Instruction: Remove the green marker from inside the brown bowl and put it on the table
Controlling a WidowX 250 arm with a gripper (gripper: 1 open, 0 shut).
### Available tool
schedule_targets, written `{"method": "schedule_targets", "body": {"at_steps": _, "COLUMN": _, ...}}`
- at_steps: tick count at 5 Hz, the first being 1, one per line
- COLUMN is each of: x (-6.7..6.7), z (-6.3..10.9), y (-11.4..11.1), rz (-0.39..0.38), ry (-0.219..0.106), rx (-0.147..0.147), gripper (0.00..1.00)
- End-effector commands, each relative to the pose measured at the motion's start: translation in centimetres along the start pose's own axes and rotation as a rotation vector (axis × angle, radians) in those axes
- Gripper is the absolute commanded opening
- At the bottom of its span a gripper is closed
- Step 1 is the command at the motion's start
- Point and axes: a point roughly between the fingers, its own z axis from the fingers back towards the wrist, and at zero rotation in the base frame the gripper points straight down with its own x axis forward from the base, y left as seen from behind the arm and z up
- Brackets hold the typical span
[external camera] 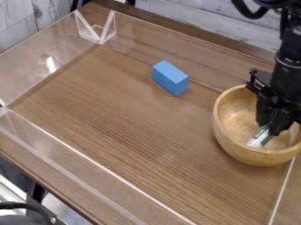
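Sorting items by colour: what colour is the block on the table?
Blue. The block shows clearly in the only camera view, lying apart from the bowl.

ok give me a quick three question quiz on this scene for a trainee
1. True or false: the green marker lies inside the brown bowl.
2. Which item rests on the table outside the bowl? A) a red cup B) the blue block C) a metal spoon
3. In a few words, how does the end effector stand relative to the marker?

Key
1. True; its lower end rests in the bowl.
2. B
3. It points down into the bowl with its jaws closed on the marker's upper part.
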Motion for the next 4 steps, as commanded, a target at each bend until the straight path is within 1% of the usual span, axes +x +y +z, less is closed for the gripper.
{"method": "schedule_targets", "body": {"at_steps": 1, "x": 0.4, "z": 2.6, "y": 0.1, "rz": -0.017, "ry": -0.064, "rx": -0.005, "gripper": 0.0}}
{"method": "schedule_targets", "body": {"at_steps": 4, "x": -0.2, "z": 3.7, "y": 0.3, "rz": -0.048, "ry": -0.054, "rx": -0.019, "gripper": 0.0}}
